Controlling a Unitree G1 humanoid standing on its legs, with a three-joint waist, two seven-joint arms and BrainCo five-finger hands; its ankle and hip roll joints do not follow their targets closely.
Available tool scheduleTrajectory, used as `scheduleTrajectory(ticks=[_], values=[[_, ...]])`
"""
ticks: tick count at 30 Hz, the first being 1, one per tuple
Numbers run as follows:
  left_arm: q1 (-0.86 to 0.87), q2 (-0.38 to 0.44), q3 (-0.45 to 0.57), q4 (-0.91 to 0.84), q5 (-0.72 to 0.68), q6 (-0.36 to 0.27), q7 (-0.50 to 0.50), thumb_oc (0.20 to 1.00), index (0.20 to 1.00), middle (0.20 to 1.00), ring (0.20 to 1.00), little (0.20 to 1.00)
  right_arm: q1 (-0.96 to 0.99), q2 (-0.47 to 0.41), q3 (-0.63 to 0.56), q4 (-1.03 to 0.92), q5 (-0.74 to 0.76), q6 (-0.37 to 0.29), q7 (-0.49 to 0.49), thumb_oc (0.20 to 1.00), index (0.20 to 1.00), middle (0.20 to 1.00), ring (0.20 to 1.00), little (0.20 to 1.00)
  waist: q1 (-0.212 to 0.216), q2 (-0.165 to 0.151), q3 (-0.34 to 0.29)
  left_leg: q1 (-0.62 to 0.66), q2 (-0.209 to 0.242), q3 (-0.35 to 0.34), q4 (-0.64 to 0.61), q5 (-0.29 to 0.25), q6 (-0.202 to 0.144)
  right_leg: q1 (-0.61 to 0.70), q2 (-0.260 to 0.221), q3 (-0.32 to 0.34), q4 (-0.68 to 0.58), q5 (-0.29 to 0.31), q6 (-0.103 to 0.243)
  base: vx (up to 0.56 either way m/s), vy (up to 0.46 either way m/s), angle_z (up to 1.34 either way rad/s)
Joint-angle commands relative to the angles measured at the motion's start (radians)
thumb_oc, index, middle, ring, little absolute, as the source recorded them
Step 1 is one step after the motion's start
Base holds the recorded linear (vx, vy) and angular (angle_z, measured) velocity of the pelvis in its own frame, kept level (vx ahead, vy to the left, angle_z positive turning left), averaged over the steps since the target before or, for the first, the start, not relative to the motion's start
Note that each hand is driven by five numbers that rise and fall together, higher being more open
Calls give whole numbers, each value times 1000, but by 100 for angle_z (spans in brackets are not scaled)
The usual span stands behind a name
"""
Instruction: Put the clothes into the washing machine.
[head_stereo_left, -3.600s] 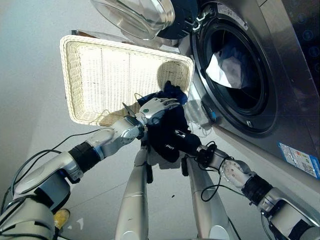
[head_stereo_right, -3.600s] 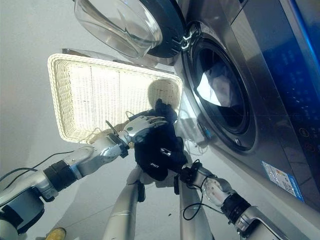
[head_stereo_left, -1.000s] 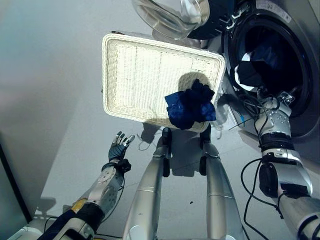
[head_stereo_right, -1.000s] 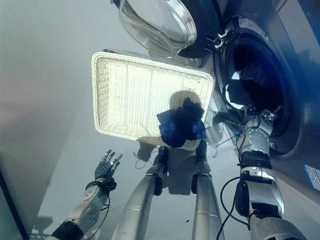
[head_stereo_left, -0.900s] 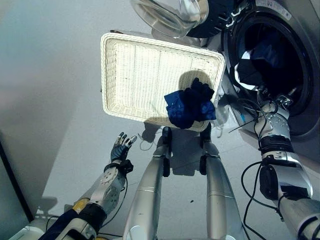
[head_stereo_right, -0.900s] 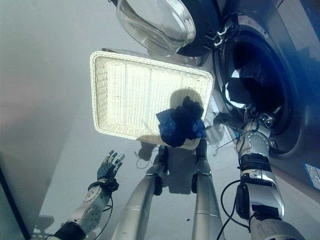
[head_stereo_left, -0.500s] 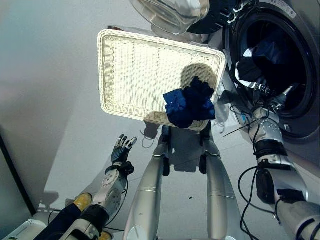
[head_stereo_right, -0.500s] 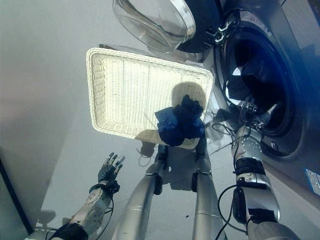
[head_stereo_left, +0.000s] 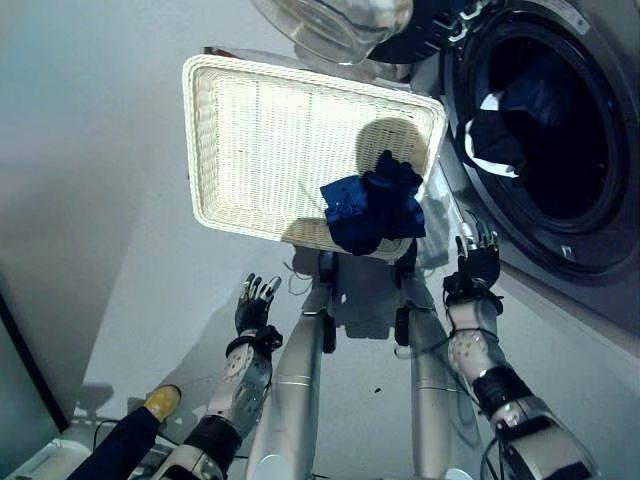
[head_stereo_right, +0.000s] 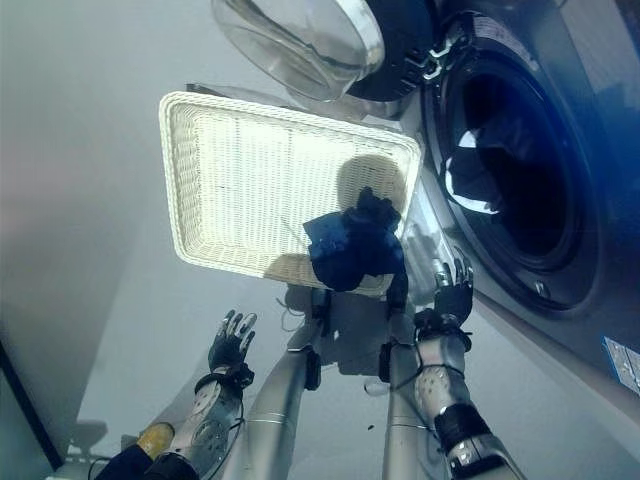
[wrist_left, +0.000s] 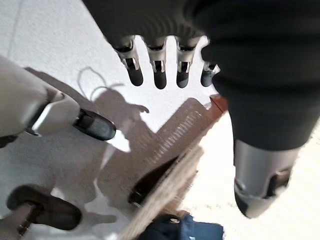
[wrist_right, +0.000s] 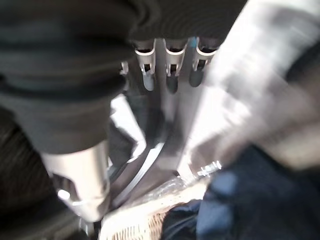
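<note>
Both hands are held up with straight fingers, holding nothing: left hand (head_stereo_left: 255, 305) low, right hand (head_stereo_left: 476, 266) higher.

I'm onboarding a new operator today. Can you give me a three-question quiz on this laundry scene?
1. True or false: the washing machine door stands open.
2. Where is the dark blue garment? A) in the left hand B) draped over the white wicker basket rim nearest the machine C) on the floor
3. Fill in: the right hand is ____, holding nothing.

Key: 1 true; 2 B; 3 open
</note>
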Motion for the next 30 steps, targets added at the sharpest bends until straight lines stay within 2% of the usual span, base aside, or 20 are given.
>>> scheduleTrajectory(ticks=[1, 2, 5, 7, 10, 12, 14, 15, 17, 18, 21, 24, 30], values=[[67, 18, 44, 10, 48, -22, 12, 1000, 1000, 1000, 1000, 1000, -19, -78, 47, -114, -489, 60, -249, 1000, 1000, 1000, 1000, 1000, 7, -7, -21, 50, -47, 22, -129, 70, 11, 55, 94, -32, -3, -41, 28, -117, 88, 4], [66, 14, 48, 27, 77, -15, 16, 1000, 1000, 1000, 1000, 1000, -35, -106, 67, -143, -613, 107, -307, 1000, 1000, 1000, 1000, 1000, 7, -11, -21, 57, -48, 23, -137, 71, 11, 62, 90, -33, -17, -32, 35, -93, 63, 5], [65, 16, 47, 42, 109, -9, 22, 1000, 1000, 1000, 1000, 1000, -51, -135, 85, -159, -737, 152, -358, 1000, 1000, 1000, 1000, 1000, 9, -13, -21, 60, -48, 24, -143, 73, 11, 68, 85, -34, -27, -26, 42, -70, 40, 1], [57, 19, 39, 89, 156, -7, 25, 1000, 1000, 1000, 1000, 1000, -93, -187, 112, -178, -899, 217, -378, 1000, 1000, 1000, 1000, 1000, 14, -16, -21, 69, -50, 20, -151, 76, 11, 76, 80, -38, -38, -17, 52, -100, 37, 5], [45, 24, 36, 132, 193, -4, 21, 1000, 1000, 1000, 1000, 1000, -142, -226, 156, -169, -1000, 271, -352, 1000, 1000, 1000, 1000, 1000, 22, -19, -21, 80, -49, 16, -163, 78, 10, 85, 75, -42, -48, -11, 61, -68, -5, 9], [16, 47, 33, 186, 202, 5, -5, 1000, 1000, 1000, 1000, 1000, -236, -288, 245, -115, -1097, 372, -292, 1000, 1000, 1000, 1000, 1000, 38, -29, -21, 93, -50, 6, -174, 81, 7, 101, 69, -54, -63, -5, 70, -109, -65, 13], [3, 54, 32, 199, 201, 7, -13, 1000, 1000, 1000, 1000, 1000, -268, -302, 276, -94, -1110, 394, -282, 1000, 1000, 1000, 1000, 1000, 45, -31, -21, 89, -50, 2, -177, 89, 6, 100, 66, -58, -71, 3, 72, -69, -50, 17], [-2, 63, 26, 212, 193, 10, -24, 1000, 1000, 1000, 1000, 1000, -297, -317, 313, -65, -1122, 428, -254, 1000, 1000, 1000, 1000, 1000, 53, -35, -21, 98, -50, -5, -177, 83, 5, 109, 62, -63, -67, -5, 75, -51, -45, 16], [-7, 64, 28, 214, 192, 10, -25, 1000, 1000, 1000, 1000, 1000, -305, -318, 315, -62, -1126, 432, -250, 1000, 1000, 1000, 1000, 1000, 54, -35, -21, 90, -49, -5, -177, 89, 4, 103, 62, -63, -71, 3, 75, -46, -51, 11], [-26, 75, 11, 235, 189, 13, -38, 1000, 1000, 1000, 1000, 1000, -375, -332, 387, 21, -1163, 464, -201, 1000, 1000, 1000, 1000, 1000, 72, -40, -21, 100, -52, -17, -180, 84, 2, 117, 55, -77, -73, -3, 79, -54, -82, 13], [-44, 83, -1, 244, 191, 18, -42, 1000, 1000, 1000, 1000, 1000, -426, -339, 449, 79, -1164, 490, -162, 1000, 1000, 1000, 1000, 1000, 86, -40, -21, 96, -54, -25, -184, 88, 1, 118, 48, -90, -77, 0, 80, -54, -91, 19], [-73, 99, -30, 251, 189, 29, -43, 1000, 1000, 1000, 1000, 1000, -511, -338, 534, 196, -1133, 518, -83, 1000, 1000, 1000, 1000, 1000, 113, -38, -21, 83, -55, -46, -186, 98, 0, 113, 38, -112, -77, 5, 84, -29, -96, 27], [-80, 107, -55, 251, 195, 32, -41, 1000, 1000, 1000, 1000, 1000, -559, -319, 568, 315, -1102, 564, 25, 1000, 1000, 1000, 1000, 1000, 136, -35, -21, 82, -55, -63, -196, 99, -4, 116, 32, -128, -75, -2, 87, 4, -62, 12]])
